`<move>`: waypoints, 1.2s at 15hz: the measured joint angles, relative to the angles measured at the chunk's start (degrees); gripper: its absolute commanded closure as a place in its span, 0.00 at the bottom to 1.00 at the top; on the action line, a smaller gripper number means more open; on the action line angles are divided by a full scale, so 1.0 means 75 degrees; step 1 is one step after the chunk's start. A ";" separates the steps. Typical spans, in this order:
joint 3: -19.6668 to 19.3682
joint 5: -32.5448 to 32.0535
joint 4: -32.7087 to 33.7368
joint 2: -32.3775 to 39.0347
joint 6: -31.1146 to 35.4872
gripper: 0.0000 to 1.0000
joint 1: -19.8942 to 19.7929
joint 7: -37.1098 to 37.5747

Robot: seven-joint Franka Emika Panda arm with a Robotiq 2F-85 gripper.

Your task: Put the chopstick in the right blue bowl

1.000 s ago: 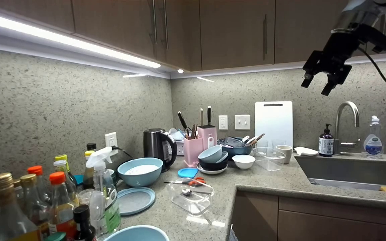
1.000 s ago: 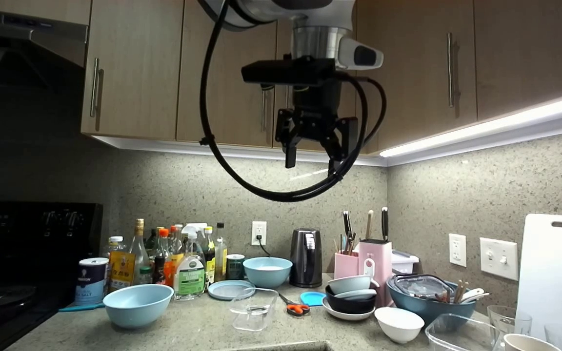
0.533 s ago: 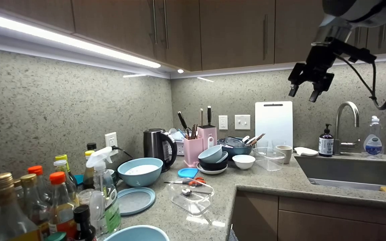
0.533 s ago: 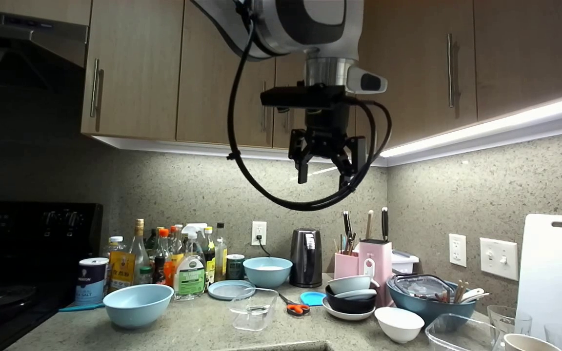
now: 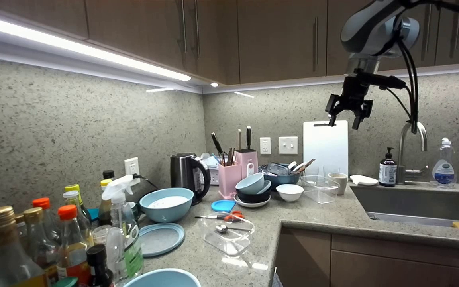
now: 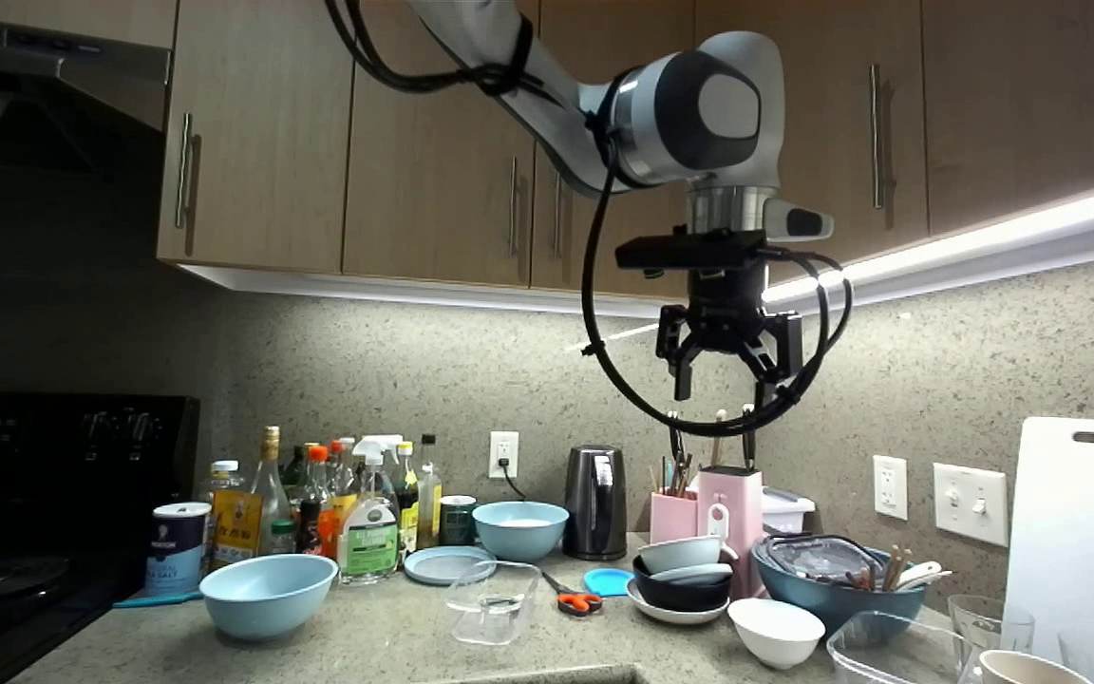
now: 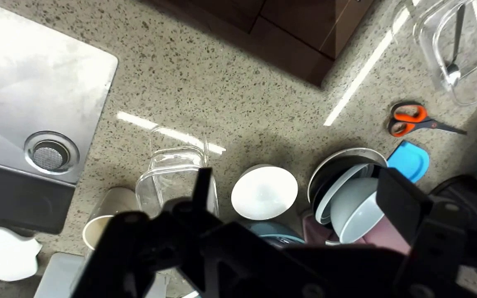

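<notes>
Here the jaws gape wide; an exterior view shows the right blue bowl [image 6: 520, 538] uncropped, the wrist view partly.

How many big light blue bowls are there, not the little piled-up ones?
2. In an exterior view, the right bowl sits beside the black kettle; the left bowl is near the salt can. The darker blue bowl isn't counted. More could hide behind the bottles.

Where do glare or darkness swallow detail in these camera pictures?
In an exterior view, the light strip burns out white; in an exterior view, the black stove is dimly lit; in the wrist view, white streaks cross the counter, the steel sink is partly washed out, and the dark pincer shows little detail.
</notes>
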 measured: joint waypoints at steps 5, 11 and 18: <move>0.0073 0.0000 0.0011 -0.0017 -0.0006 0.00 -0.0015 0.0000; 0.0099 0.0084 0.0745 0.0788 -0.0734 0.00 -0.0074 -0.0014; 0.0357 0.0096 0.3705 0.3777 -0.2469 0.00 -0.0873 -0.0028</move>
